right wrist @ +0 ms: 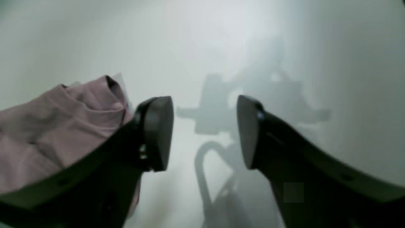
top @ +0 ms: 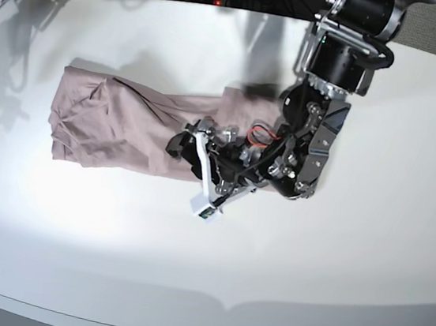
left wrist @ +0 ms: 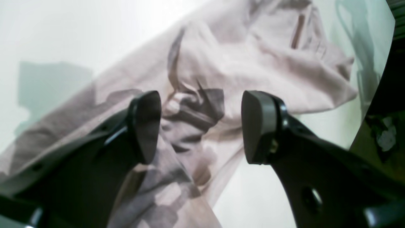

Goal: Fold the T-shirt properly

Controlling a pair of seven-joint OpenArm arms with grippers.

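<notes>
Both pairs of jaws stand wide apart with nothing between the pads. Left gripper (left wrist: 201, 126), left wrist view: two dark, rounded pads are spread above the T-shirt (left wrist: 221, 63), and the gap between them shows only creased pink-mauve cloth lying below; neither pad is seen pinching a fold, though the left-hand pad sits close over a bunched ridge of fabric. Right gripper (right wrist: 205, 133), right wrist view: the pads are likewise parted, and the gap frames bare white table (right wrist: 221, 47) crossed by the soft shadow of the arm. A rumpled edge of the T-shirt (right wrist: 57, 126) rises just beside the left-hand finger (right wrist: 156, 133), behind it rather than in the gap; whether cloth touches that finger cannot be told, as the picture is blurred.

Base view: the T-shirt (top: 119, 123) lies on the white table (top: 267, 280) as a long, wrinkled band running across the upper middle of the surface, its far-left end puckered and its other end passing beneath the arm. The left arm (top: 317, 135) reaches down from the top edge and bends over that end of the garment, its gripper (top: 192, 145) low over the cloth near the band's lower edge. The right arm shows only as a small part at the top-left corner and left edge of this view; only the tip of its gripper is visible here.
</notes>
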